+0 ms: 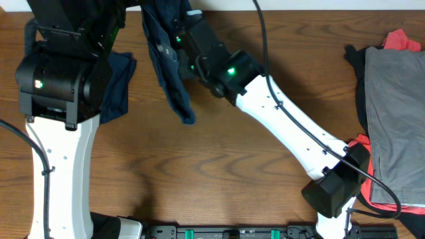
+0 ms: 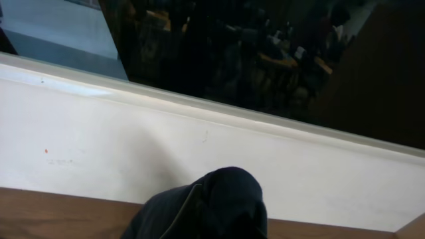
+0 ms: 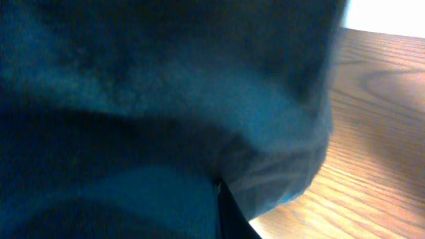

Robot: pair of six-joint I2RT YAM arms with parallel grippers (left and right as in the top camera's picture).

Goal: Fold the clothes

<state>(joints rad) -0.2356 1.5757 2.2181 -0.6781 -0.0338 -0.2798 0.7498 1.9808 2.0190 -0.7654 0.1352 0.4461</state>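
folding looks far from done: navy shorts (image 1: 169, 63) hang bunched above the counter (image 1: 219, 166) at the right arm's (image 1: 285, 123) end, both tools shut, the right one gripping the cloth, grey, red and black pieces (image 1: 395, 113) heaped at the right

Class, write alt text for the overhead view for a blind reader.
A dark navy blue fabric garment hangs bunched at the tip of the white right arm over a brown wooden table. Grey, red and black clothes lie piled far right.
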